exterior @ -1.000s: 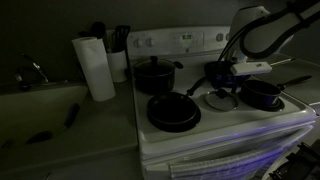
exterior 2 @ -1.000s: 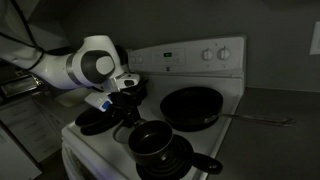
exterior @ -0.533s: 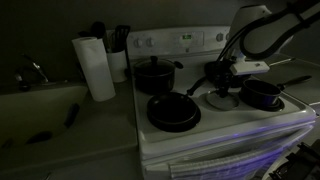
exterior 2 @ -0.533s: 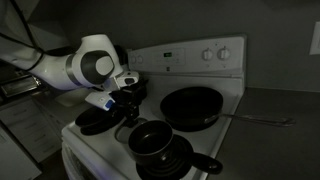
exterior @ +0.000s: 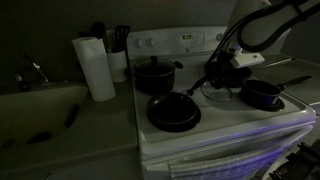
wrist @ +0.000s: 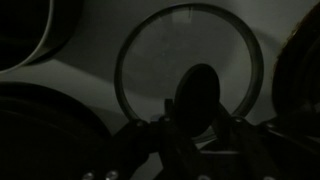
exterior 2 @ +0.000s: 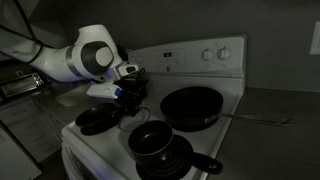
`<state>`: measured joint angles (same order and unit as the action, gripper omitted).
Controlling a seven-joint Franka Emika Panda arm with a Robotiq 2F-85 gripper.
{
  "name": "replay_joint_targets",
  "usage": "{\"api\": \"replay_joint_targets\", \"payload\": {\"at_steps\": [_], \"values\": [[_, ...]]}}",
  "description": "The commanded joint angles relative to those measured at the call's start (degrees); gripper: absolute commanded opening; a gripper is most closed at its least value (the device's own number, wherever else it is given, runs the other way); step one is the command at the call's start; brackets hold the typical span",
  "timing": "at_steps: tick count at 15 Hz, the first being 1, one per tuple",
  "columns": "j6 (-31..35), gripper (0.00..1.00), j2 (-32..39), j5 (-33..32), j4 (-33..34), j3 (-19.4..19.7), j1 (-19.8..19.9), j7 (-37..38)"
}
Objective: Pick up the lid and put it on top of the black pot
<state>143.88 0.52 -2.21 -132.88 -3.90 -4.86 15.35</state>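
Now the fingers (wrist: 232,132) have raised the lid (wrist: 190,48) off the stove (exterior: 232,126)

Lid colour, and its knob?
The lid is clear glass with a darker rim; its knob is dark. Best seen in the wrist view.

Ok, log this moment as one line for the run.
phase: grasp | gripper shut on lid knob | black pot uncovered | lid not yet on pot

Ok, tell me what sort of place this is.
Most likely a home kitchen, dimly lit: a white stove with control knobs, a black frying pan on a burner, and a paper towel roll and sink beside it.
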Motion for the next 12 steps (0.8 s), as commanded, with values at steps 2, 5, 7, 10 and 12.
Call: {"api": "replay_joint_targets", "payload": {"at_steps": [2, 5, 7, 10, 12], "values": [[-9.4, 0.14, -1.8, -5.1, 6.3, 0.1, 0.4, -0.9], [-15.6, 0.14, -3.1, -7.2, 9.5, 0.0, 0.4, -0.5], [-19.7, 0.14, -4.5, -8.6, 10.6, -0.3, 0.3, 1.1], [-26.7, 0.14, -7.4, -10.2, 11.1, -0.9, 0.3, 3.1], [-32.4, 0.14, -11.2, -11.2, 8.9, -1.4, 0.6, 5.5]]}}
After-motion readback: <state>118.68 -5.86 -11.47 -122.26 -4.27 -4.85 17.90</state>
